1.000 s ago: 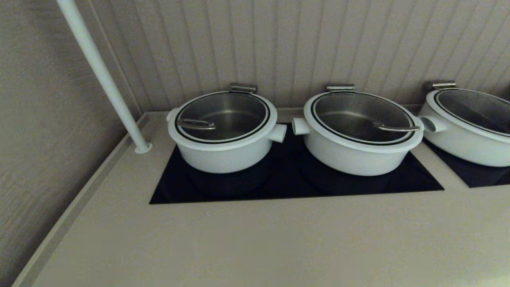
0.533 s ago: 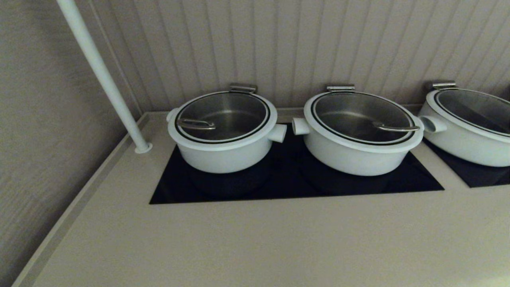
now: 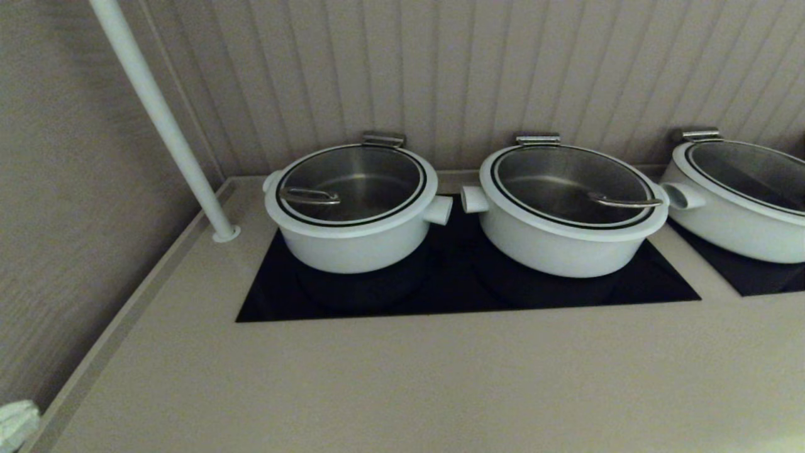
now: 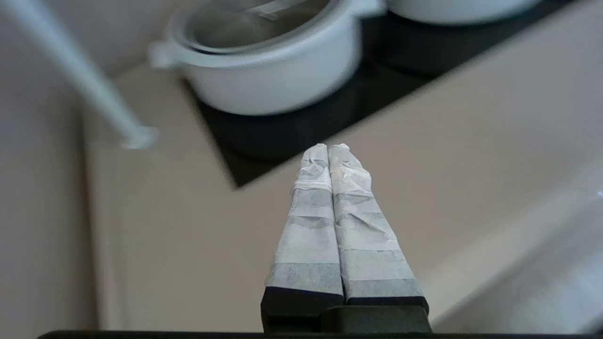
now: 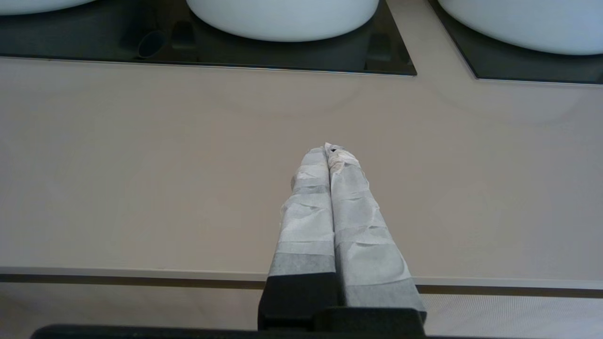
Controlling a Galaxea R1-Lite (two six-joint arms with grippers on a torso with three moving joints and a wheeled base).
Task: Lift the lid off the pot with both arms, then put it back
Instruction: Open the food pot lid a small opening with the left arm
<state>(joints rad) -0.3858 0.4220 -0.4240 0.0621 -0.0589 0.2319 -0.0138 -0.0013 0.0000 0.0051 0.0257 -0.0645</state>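
Observation:
The pot [image 3: 352, 242] is the deeper white one at the left of the black cooktop [image 3: 453, 289]. The lid [image 3: 377, 179] sits on it, with its wire handle [image 3: 308, 196] toward the left. My left gripper [image 3: 16, 425] shows only as a white-taped tip at the bottom left corner, far in front of the pot. In the left wrist view it [image 4: 328, 147] is shut and empty above the counter, with the pot [image 4: 273, 80] and lid [image 4: 249, 23] ahead of it. My right gripper [image 5: 328, 148] is shut and empty over the counter's front part, out of the head view.
Two wider white pots [image 3: 566, 245] [image 3: 729, 226] with lids stand to the right. A white pole [image 3: 163, 126] rises slanted from the counter left of the pot. A wall runs along the left side. The counter's front edge [image 5: 141, 273] lies under my right gripper.
The taped tip of my left gripper has come into the head view at the bottom left corner. The pots and lids have not moved.

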